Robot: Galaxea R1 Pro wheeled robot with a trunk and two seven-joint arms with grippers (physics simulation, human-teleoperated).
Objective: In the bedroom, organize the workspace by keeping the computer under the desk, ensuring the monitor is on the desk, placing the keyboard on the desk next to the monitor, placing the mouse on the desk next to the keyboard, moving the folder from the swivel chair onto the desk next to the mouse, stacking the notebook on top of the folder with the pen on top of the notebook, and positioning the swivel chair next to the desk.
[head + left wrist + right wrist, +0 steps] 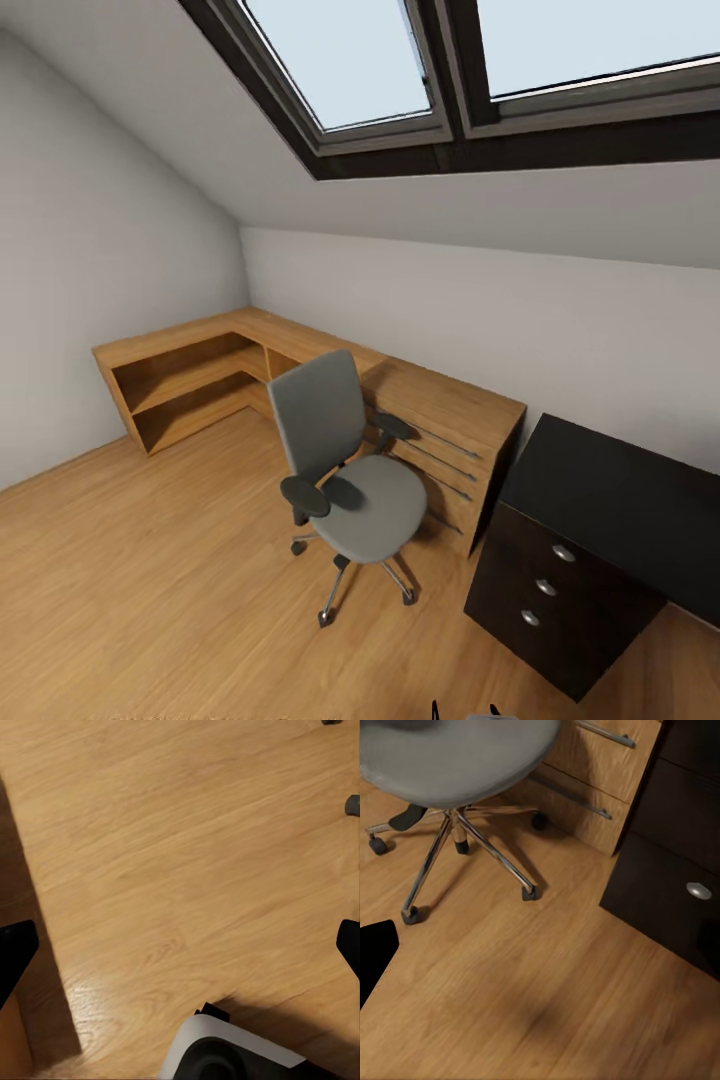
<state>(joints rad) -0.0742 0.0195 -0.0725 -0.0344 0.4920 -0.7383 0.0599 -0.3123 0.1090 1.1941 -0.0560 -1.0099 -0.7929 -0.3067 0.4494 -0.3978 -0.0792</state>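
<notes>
The grey swivel chair [350,470] stands on the wood floor in front of the wooden cabinet, left of the black desk [620,500]. Its seat is bare grey padding. The part of the desk top in view is bare, and three drawers with silver knobs [546,587] face me. The chair's chrome base [457,832] and a desk drawer knob [699,891] lie close ahead in the right wrist view. My left gripper [180,952] hangs open over bare floor. My right gripper [540,952] is open above the floor between chair and desk. Computer, monitor, keyboard, mouse, folder, notebook and pen are out of view.
A light wooden L-shaped cabinet [440,400] with open shelves and handled drawers runs along the walls behind the chair. Sloped ceiling with skylights [350,60] hangs overhead. My white-grey base [225,1050] sits below the left gripper. Open floor spreads to the left.
</notes>
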